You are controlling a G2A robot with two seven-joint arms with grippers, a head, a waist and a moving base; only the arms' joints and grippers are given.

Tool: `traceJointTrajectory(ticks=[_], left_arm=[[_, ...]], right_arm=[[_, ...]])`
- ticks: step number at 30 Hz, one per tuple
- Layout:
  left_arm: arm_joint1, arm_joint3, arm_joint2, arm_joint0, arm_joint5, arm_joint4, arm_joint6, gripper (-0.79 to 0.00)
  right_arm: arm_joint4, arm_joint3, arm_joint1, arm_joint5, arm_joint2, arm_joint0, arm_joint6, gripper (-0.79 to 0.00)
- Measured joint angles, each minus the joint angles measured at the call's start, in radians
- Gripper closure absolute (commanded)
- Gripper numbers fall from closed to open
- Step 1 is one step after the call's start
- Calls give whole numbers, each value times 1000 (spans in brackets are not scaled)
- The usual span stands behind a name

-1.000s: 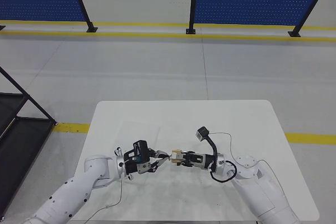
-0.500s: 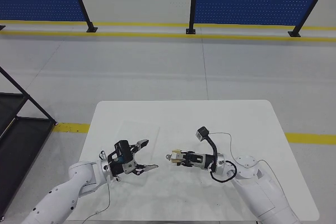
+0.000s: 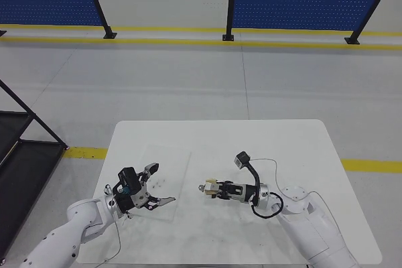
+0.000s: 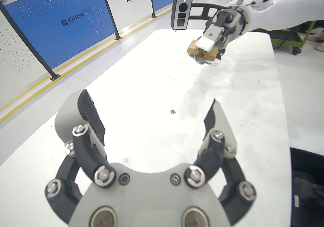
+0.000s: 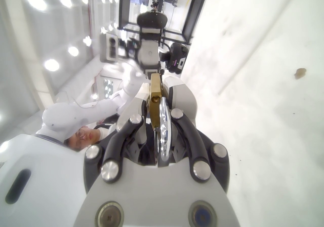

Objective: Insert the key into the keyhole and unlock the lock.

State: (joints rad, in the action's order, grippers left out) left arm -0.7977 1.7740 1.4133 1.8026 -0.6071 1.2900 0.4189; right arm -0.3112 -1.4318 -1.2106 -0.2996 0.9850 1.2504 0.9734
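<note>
A brass padlock (image 3: 210, 187) is held above the white table (image 3: 288, 144), near its middle, with my right gripper (image 3: 215, 189) shut on it. In the right wrist view the brass body (image 5: 155, 95) and the silver shackle (image 5: 163, 131) sit between the white pads. From the left wrist view the padlock (image 4: 195, 46) faces my left gripper, and a small grey metal stub (image 4: 201, 60), seemingly the key, juts from its lower face. My left gripper (image 3: 165, 182) hangs open over the table's left part, well apart from the lock, with nothing between its fingers (image 4: 88, 111).
A faint clear sheet (image 3: 177, 157) lies on the table's left half, under the left gripper. A small brown speck (image 4: 173, 111) sits on the tabletop between the grippers. A black rack (image 3: 13, 154) stands on the floor at the far left.
My left gripper was at the padlock a second ago; it has let go, opened and pulled back to the left. The right gripper and the lock have stayed put.
</note>
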Motion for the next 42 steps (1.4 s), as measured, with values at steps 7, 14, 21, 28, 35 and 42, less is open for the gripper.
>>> traceJointTrajectory(ticks=[7, 14, 21, 28, 35, 42], left_arm=[[0, 0, 0, 0, 0, 0, 0, -785], [0, 0, 0, 0, 0, 0, 0, -785], [0, 0, 0, 0, 0, 0, 0, -785], [0, 0, 0, 0, 0, 0, 0, -785], [0, 0, 0, 0, 0, 0, 0, -785], [0, 0, 0, 0, 0, 0, 0, -785]], right_arm=[[343, -106, 17, 400, 24, -21, -242, 0], [534, -147, 13, 711, -38, -73, -247, 0], [542, -58, -4, 796, -90, -127, -222, 0], [552, -8, -16, 810, -118, -151, -234, 0], [568, 0, -20, 828, -132, -159, -228, 0], [567, 0, -24, 835, -135, -168, -223, -502]])
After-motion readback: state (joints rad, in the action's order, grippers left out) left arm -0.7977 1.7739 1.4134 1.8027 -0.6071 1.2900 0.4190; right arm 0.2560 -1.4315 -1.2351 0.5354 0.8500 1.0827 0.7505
